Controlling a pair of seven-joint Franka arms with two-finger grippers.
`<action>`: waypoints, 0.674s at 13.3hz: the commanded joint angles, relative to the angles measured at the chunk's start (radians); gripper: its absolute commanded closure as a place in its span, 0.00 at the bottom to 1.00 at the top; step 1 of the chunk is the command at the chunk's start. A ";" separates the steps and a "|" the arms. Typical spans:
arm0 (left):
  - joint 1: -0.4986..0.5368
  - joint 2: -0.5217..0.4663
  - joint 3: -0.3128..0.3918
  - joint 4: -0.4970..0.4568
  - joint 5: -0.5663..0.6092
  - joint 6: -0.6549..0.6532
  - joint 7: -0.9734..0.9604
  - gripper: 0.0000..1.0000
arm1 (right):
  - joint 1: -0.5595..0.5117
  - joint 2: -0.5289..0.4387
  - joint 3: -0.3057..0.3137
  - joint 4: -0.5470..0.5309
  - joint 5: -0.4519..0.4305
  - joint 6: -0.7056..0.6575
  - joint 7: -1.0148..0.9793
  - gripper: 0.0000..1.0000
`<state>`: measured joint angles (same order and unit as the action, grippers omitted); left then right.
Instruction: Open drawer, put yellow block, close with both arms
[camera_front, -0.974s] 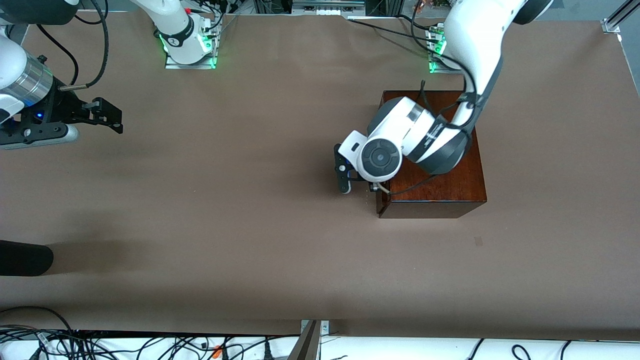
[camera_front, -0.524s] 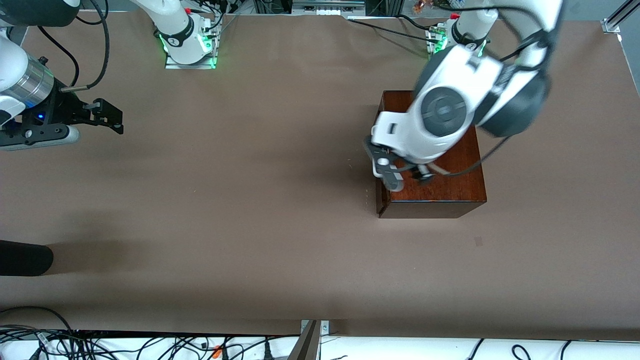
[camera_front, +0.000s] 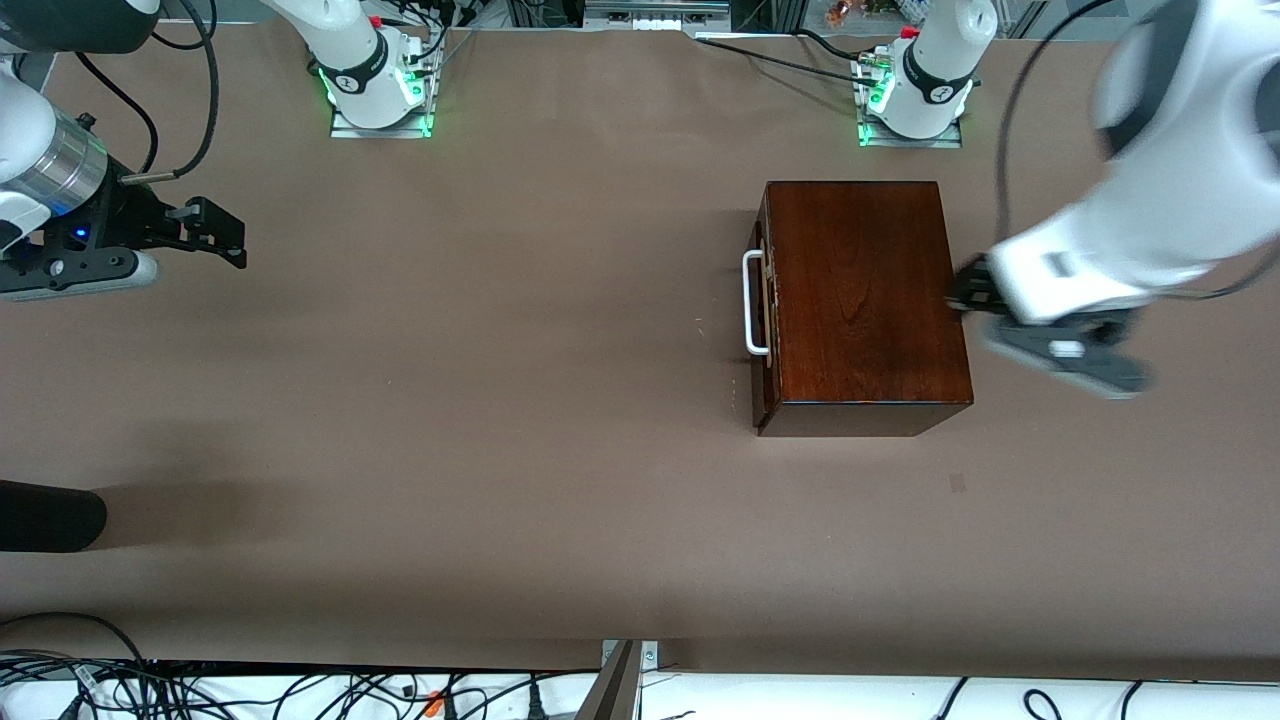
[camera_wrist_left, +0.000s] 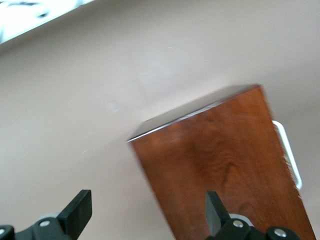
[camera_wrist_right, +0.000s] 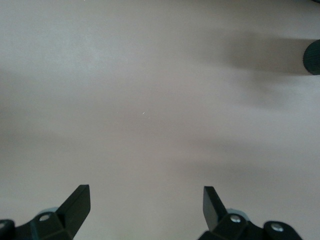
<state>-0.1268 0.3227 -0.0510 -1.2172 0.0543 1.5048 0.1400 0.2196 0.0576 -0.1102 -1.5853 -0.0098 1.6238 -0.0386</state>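
Sitting shut, drawer in mahogany box

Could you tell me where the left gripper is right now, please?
In the front view the left gripper hangs open in the air beside the box, at the left arm's end of the table.

The left arm swings up and away from the drawer's front, crossing over the box toward its own end of the table. The left gripper, a second ago down at the drawer's front, now hangs in the air just past the box's edge, its fingers spread wide with nothing between them. With the arm out of the way, the white handle and the box's whole top show.
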 joint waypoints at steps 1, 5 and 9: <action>0.019 -0.089 0.057 -0.117 -0.025 0.012 -0.053 0.00 | -0.009 0.004 0.006 0.018 0.001 -0.015 0.003 0.00; 0.104 -0.302 0.082 -0.444 -0.105 0.236 -0.080 0.00 | -0.009 0.004 0.006 0.018 0.001 -0.015 0.003 0.00; 0.133 -0.326 0.043 -0.459 -0.087 0.196 -0.069 0.00 | -0.009 0.004 0.006 0.018 0.001 -0.015 0.005 0.00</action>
<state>-0.0172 0.0273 0.0252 -1.6343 -0.0302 1.6966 0.0833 0.2192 0.0579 -0.1103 -1.5849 -0.0098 1.6238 -0.0386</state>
